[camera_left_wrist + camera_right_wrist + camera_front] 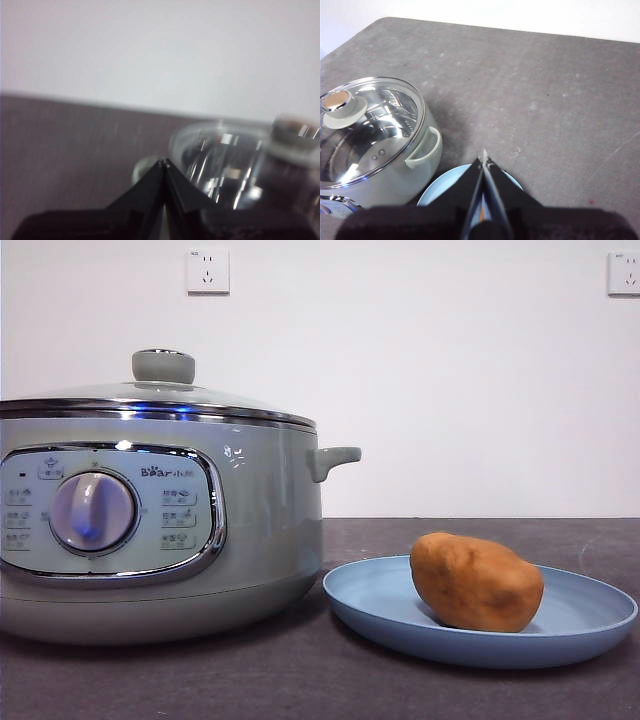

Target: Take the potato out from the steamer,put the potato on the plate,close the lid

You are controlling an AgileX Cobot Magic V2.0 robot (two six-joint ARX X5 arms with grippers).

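Note:
The orange-brown potato (476, 582) lies on the light blue plate (575, 625) at the right of the front view. The pale grey-green steamer (260, 530) stands to the plate's left with its glass lid (150, 395) on it, knob (163, 366) on top. My right gripper (484, 159) is shut and empty, high above the plate (440, 187), with the lidded steamer (420, 165) beside it. My left gripper (164, 162) is shut and empty, raised near the lid (225, 165) and its knob (295, 137) in a blurred view.
The dark grey tabletop (530, 85) stretches wide beyond the steamer and plate. A white wall with two sockets (207, 270) stands behind the table. The steamer's side handle (335, 458) points toward the plate.

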